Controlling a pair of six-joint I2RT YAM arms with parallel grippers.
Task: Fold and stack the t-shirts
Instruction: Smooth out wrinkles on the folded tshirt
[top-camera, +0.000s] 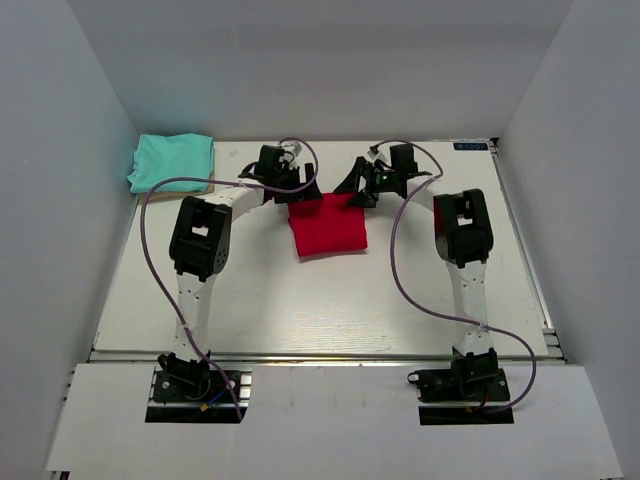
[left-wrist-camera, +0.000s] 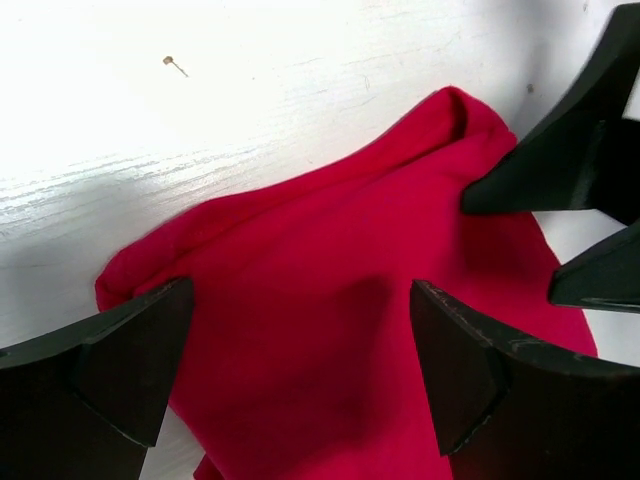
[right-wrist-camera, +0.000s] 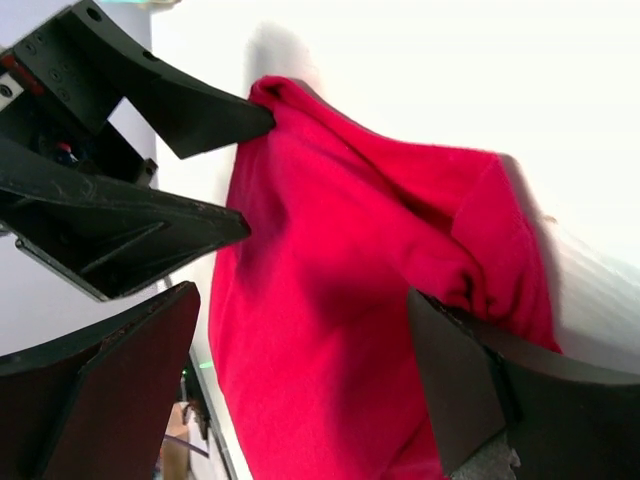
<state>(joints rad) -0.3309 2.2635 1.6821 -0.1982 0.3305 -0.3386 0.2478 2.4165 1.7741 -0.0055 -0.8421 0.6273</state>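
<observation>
Top and wrist views. The red t-shirt (top-camera: 327, 228) lies part-folded near the middle of the desk (top-camera: 300, 310), its far edge bunched into soft rolls at both corners. The left hand (left-wrist-camera: 300, 290) and right hand (right-wrist-camera: 304, 292) hover at that far edge, one at each corner. Each has its fingers spread wide apart, straddling the cloth and clamped on nothing. The fabric is judged light, limp and not fragile. It will sag and drape when lifted, so hold is best taken at the two far corners, pinching through all layers and keeping the edge taut between the hands. The teal t-shirt (top-camera: 172, 160) rests in a neat fold at the far-left corner, well apart. No container is in view; a tan sliver (top-camera: 208, 187) under the teal fold may be a board, but it is too small to tell.
</observation>
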